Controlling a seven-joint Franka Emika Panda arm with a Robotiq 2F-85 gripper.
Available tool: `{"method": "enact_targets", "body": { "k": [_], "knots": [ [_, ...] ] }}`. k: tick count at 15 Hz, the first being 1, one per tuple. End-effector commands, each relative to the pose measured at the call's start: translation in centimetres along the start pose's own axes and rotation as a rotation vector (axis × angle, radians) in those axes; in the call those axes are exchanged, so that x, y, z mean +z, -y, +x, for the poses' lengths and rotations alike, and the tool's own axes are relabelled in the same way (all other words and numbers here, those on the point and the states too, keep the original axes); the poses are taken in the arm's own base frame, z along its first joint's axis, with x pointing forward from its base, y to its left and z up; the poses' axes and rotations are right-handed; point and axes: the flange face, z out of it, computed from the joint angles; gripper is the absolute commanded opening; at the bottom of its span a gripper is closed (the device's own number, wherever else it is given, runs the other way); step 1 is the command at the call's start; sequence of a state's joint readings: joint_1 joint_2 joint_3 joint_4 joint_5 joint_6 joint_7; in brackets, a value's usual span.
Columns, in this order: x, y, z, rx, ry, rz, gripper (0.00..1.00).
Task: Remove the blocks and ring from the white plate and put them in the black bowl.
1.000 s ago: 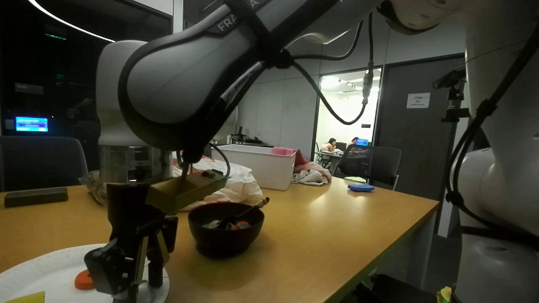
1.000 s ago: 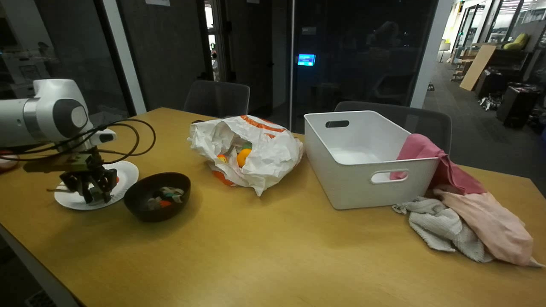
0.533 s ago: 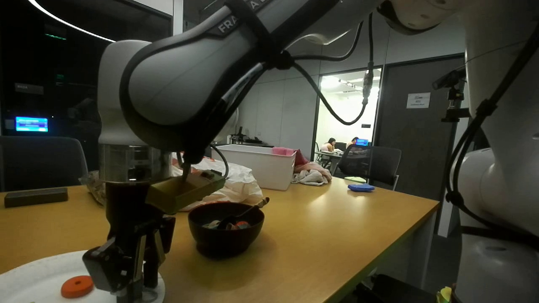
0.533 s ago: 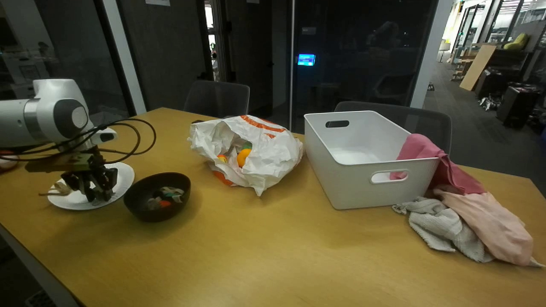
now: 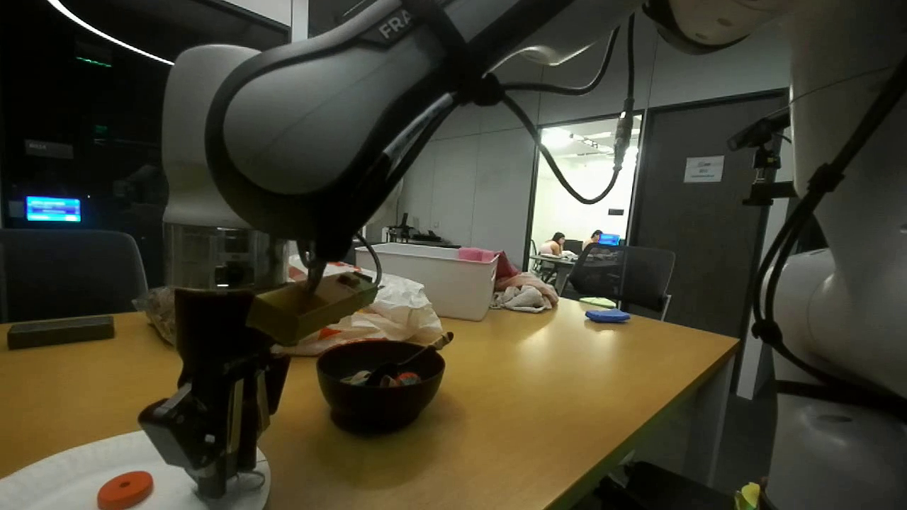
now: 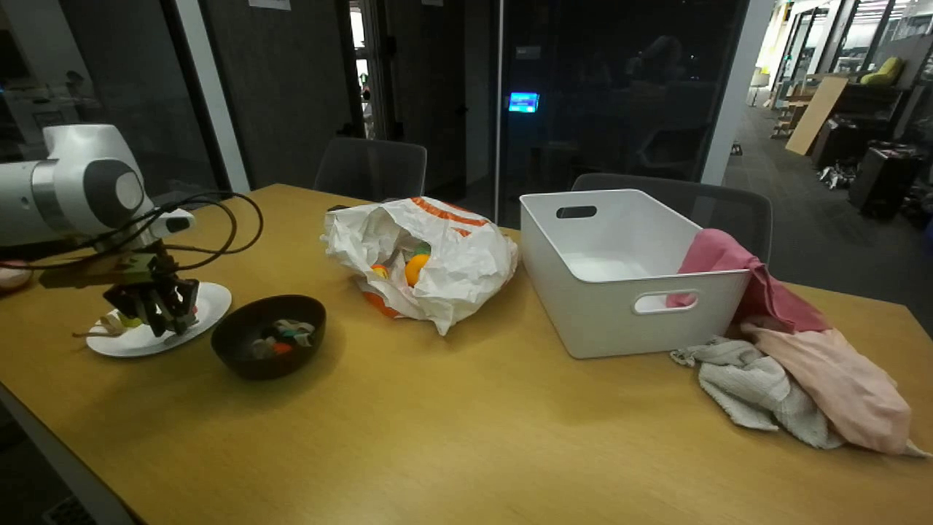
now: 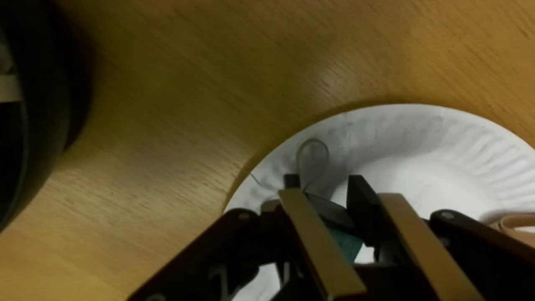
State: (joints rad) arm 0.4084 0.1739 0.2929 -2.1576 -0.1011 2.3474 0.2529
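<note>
In an exterior view the wood-toned table (image 6: 466, 437) fills most of the lower frame, two dark chairs (image 6: 372, 169) along its far edge, dark glass (image 6: 598, 44) behind with a small blue screen (image 6: 523, 102); grey floor (image 6: 776, 197) runs off at upper right. In an exterior view, right of centre, a brightly lit opening (image 5: 584, 166) stands beside a dark panel (image 5: 698, 255) bearing white paper (image 5: 703, 169), and a curve of light (image 5: 117, 43) crosses the upper left

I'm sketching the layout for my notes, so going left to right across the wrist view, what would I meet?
Black bowl → stretch of wooden table → left rim of the white plate → thin loop → tan strap-like piece at the right edge.
</note>
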Motion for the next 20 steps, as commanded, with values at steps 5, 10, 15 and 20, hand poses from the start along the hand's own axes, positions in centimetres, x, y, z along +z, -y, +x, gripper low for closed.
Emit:
{"method": "enact_targets", "body": {
  "k": [5, 10, 15, 20],
  "knots": [
    [-9.9, -2.3, -1.2, 0.005, -0.229, -0.214, 0.14],
    [-12.4, -10.1, -2.9, 0.230, -0.259, -0.300, 0.14],
    [-8.8, -15.0, -5.3, 0.364, -0.073, -0.220, 0.14],
    [-5.4, -15.0, -6.2, 0.384, 0.003, -0.157, 0.59]
  ]
}}
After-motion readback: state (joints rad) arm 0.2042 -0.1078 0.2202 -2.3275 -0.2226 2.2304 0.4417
